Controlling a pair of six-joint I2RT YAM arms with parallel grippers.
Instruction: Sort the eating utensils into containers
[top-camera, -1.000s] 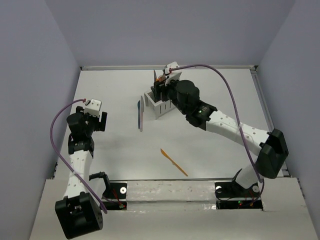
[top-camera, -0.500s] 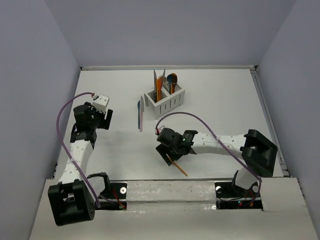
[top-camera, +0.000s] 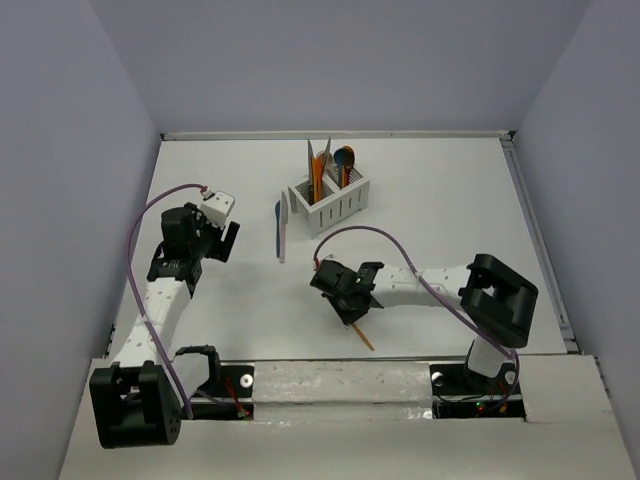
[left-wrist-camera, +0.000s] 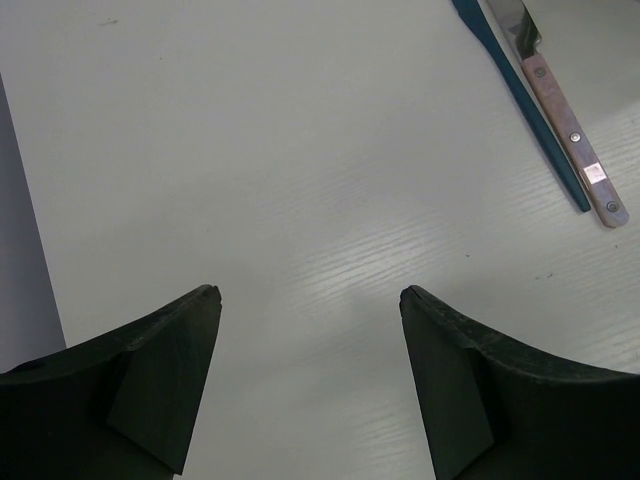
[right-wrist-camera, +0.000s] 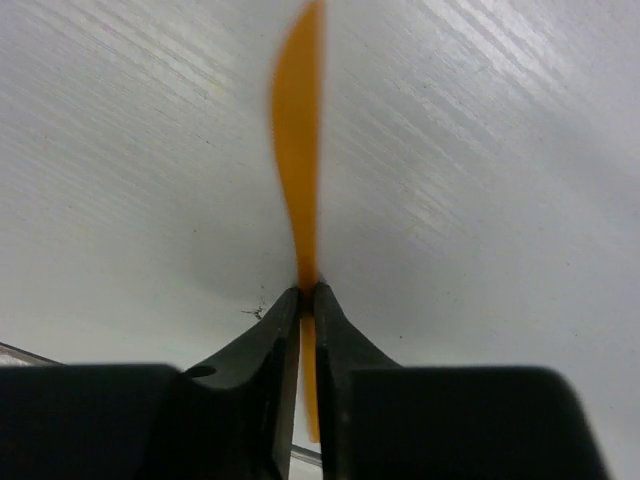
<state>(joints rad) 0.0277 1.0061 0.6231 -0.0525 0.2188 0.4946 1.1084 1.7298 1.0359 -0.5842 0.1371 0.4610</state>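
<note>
Our right hand (right-wrist-camera: 307, 292) is clenched on the orange utensil (right-wrist-camera: 298, 150) lying on the white surface (right-wrist-camera: 480, 180). Our left hand (left-wrist-camera: 310, 295) hangs released, holding nothing, near a teal utensil (left-wrist-camera: 510, 84).

White table (left-wrist-camera: 300, 180): faint wood-grain texture, soft sheen. Slim orange utensil (right-wrist-camera: 298, 150): smooth plastic, slightly glossy. Slim teal utensil (left-wrist-camera: 520, 90): matt plastic. Adjacent wood-handled knife (left-wrist-camera: 575, 140): pale handle, metal rivets, shiny metal blade. On left gripper (left-wrist-camera: 310, 300), 2 fingers (left-wrist-camera: 160, 380): matt black plastic.
</note>
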